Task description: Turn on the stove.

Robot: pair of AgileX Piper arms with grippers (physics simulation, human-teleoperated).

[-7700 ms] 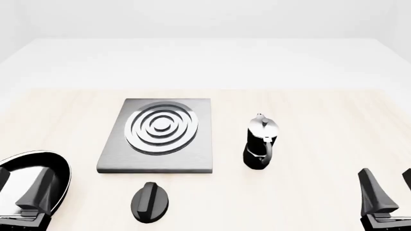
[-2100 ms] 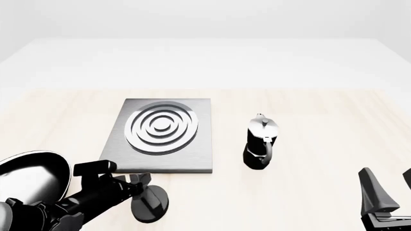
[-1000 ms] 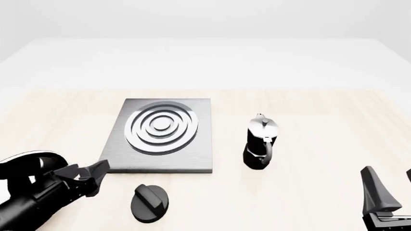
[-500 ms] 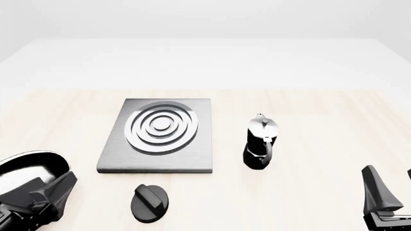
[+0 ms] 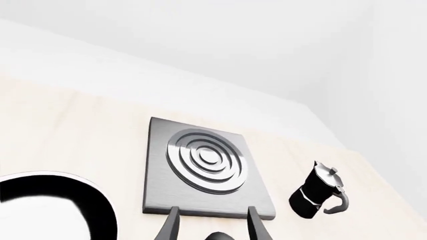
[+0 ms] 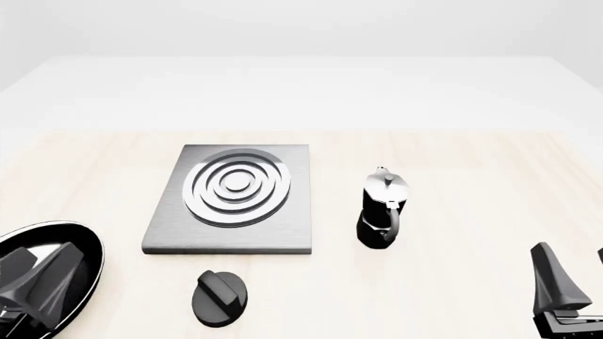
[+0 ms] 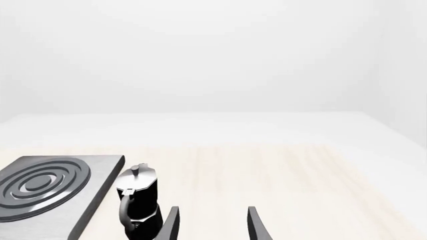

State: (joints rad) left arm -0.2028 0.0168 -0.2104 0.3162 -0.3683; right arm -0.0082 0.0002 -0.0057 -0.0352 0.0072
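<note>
The stove (image 6: 231,200) is a flat grey metal slab with silver burner rings, lying left of the table's middle. It also appears in both wrist views, as the stove (image 5: 204,164) and the stove (image 7: 47,186). Its black round knob (image 6: 219,299) sits apart in front of the slab, its raised bar slanting from upper left to lower right. Only the knob's edge (image 5: 217,236) peeks in between the left fingers. My left gripper (image 6: 33,281) hangs open at the near left, over the frying pan and well clear of the knob. My right gripper (image 6: 572,277) stands open at the near right.
A black-and-silver moka pot (image 6: 382,212) stands upright right of the stove, also seen as the moka pot (image 7: 137,204). A glossy black frying pan (image 6: 75,247) lies at the near left corner under the left gripper. Light wooden tabletop stretches to the right.
The left arm reached the knob, let go and has drawn back to the near left over the pan. The knob's bar now slants instead of pointing straight ahead. The right arm is unmoved.
</note>
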